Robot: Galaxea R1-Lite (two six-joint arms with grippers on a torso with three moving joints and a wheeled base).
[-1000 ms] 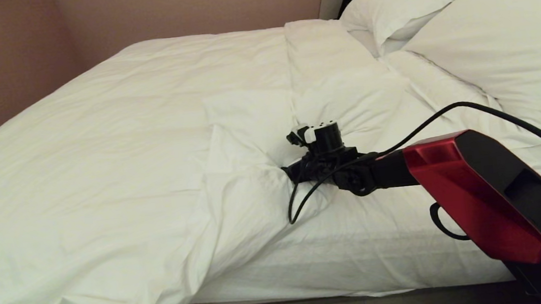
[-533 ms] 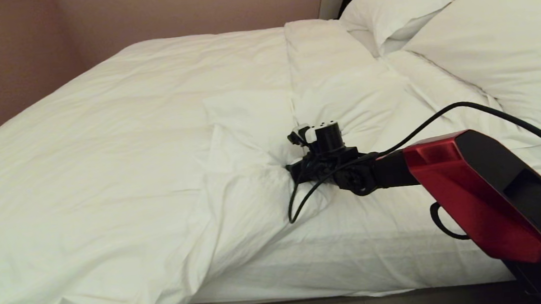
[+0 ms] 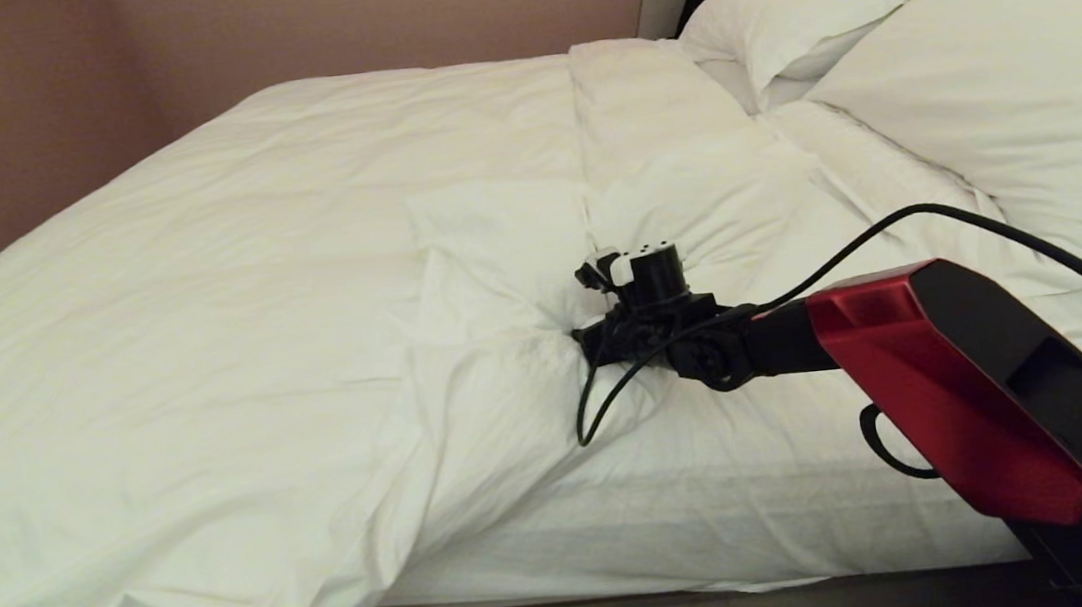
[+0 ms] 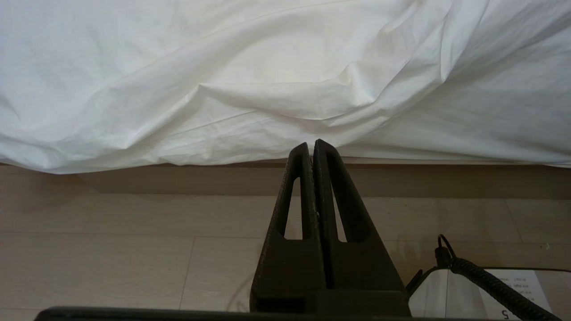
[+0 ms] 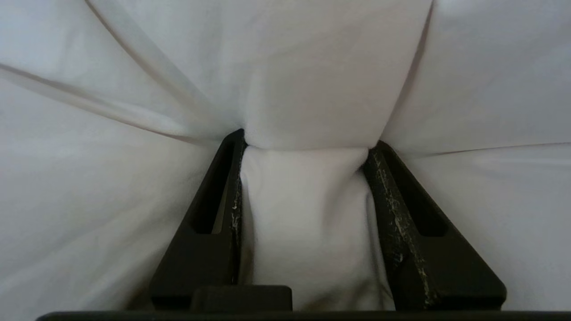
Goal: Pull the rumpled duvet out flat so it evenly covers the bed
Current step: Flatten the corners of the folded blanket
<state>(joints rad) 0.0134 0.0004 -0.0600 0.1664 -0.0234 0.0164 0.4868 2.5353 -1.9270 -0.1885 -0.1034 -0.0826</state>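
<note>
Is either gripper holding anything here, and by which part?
The right gripper is shut on a bunched fold of the duvet near its turned-back edge. The left gripper is shut and empty.

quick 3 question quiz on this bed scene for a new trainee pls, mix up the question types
1. True or false: the right gripper has a thick fold of the duvet bunched between its fingers.
2. Where is the left gripper? A) on a pillow B) low beside the bed, above the floor C) clamped on the headboard
3. Fill in: the duvet is pulled back, leaving the near part of the bed by the ___ uncovered.

Key: 1 true; 2 B; 3 pillows
</note>
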